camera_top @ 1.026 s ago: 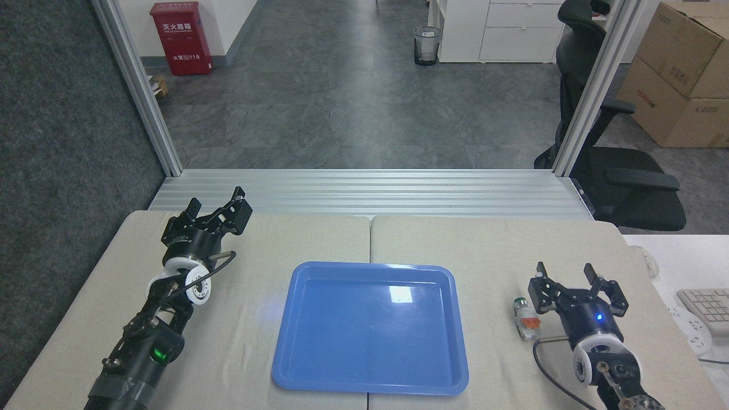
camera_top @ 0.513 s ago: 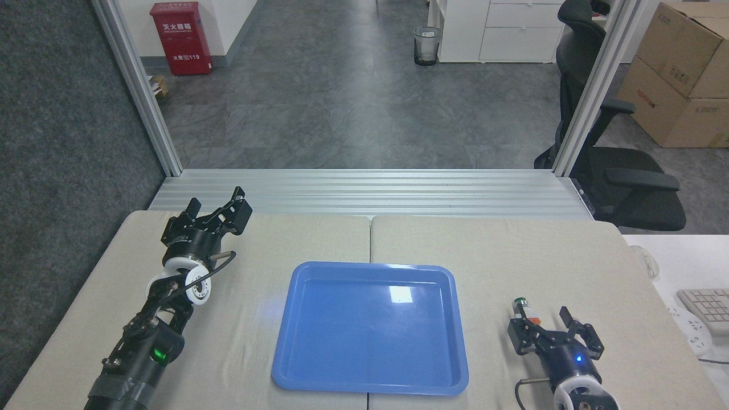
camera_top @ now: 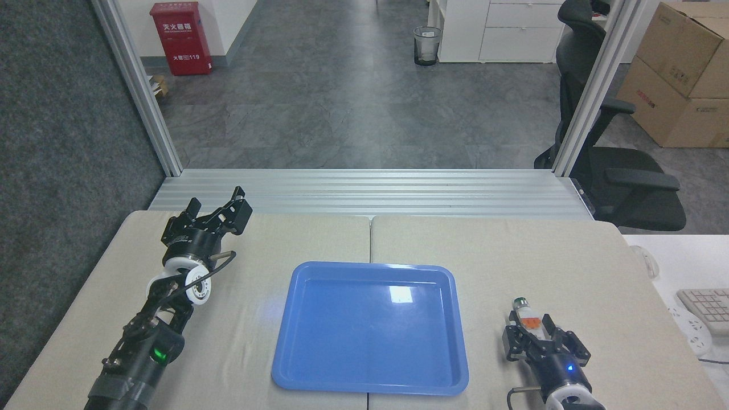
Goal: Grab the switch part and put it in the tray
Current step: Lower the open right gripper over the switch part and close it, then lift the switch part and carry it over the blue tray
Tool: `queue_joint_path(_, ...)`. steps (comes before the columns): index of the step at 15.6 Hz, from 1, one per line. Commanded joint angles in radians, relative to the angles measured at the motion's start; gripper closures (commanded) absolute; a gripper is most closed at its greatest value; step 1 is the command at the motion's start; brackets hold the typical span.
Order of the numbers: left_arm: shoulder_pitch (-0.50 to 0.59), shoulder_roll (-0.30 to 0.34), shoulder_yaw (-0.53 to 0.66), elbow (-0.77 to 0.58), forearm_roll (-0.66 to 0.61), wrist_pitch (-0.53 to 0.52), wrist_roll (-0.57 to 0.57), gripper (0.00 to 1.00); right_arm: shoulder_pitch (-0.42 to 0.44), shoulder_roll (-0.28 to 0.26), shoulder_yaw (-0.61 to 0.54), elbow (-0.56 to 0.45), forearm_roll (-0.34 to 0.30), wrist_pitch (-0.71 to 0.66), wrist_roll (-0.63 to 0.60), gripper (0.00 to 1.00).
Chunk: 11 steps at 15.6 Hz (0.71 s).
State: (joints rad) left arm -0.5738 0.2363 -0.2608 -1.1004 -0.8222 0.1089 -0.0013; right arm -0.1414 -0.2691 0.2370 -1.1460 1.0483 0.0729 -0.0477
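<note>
The switch part [camera_top: 526,317] lies on the desk [camera_top: 569,262] just right of the blue tray [camera_top: 370,387], its green-tipped end pointing away from the robot and its near end tucked between the jaws of the right pincer [camera_top: 541,339]. That pincer stands partly closed, its fingers either side of the white body, though whether either finger already touches the part cannot be made out. The likeliest failure from here is a poor bite: the part appears to sit inside the jaws up to its orange patch, but closing further could still pinch it badly and squirt the part forward, or let it swing down and drop on the way across. An off-centre close could also nudge it sideways, spinning it on the cloth. The tray's raised rim is a further hazard if the carry is too low. The left pincer [camera_top: 219,212] rests open, far off on the desk's left side, well clear.
</note>
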Motion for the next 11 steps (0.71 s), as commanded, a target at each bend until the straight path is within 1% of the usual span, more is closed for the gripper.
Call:
queue_joint_path(1,0.000,0.000,0.000,-0.001,0.000,0.000,0.000,0.00,-0.003,0.008,0.013,0.017,-0.007,-0.005,0.003,0.74)
queue_joint_path(3,0.000,0.000,0.000,0.001,0.000,0.000,0.001,0.00,-0.012,0.008,0.007,0.006,-0.010,-0.005,0.008,0.80)
queue_joint_path(4,0.000,0.000,0.000,0.001,0.000,0.000,0.001,0.00,-0.051,0.010,-0.005,-0.007,-0.010,-0.002,0.008,0.85)
queue_joint_path(5,0.000,0.000,0.000,0.001,0.000,0.000,0.001,0.00,-0.100,0.010,-0.018,-0.058,-0.013,-0.002,0.008,0.86)
queue_joint_path(6,0.000,0.000,0.000,0.001,0.000,0.000,0.000,0.00,-0.124,0.022,-0.034,-0.123,-0.014,-0.007,0.008,0.87)
queue_joint_path(7,0.000,0.000,0.000,0.001,0.000,0.000,0.000,0.00,-0.147,0.022,-0.024,-0.203,-0.014,-0.011,0.009,0.88)
queue_joint_path(8,0.000,0.000,0.000,0.001,0.000,0.000,0.000,0.00,-0.168,0.036,0.019,-0.266,-0.007,-0.030,0.021,0.88)
queue_joint_path(9,0.000,0.000,0.000,0.001,0.000,0.000,0.000,0.00,-0.191,0.071,0.106,-0.297,-0.002,-0.042,0.050,0.89)
queue_joint_path(10,0.000,0.000,0.000,0.001,0.000,0.000,0.000,0.00,-0.204,0.102,0.184,-0.316,0.016,-0.044,0.072,0.89)
queue_joint_path(11,0.000,0.000,0.000,0.001,0.000,0.000,0.001,0.00,-0.193,0.123,0.249,-0.319,0.066,-0.042,0.095,0.89)
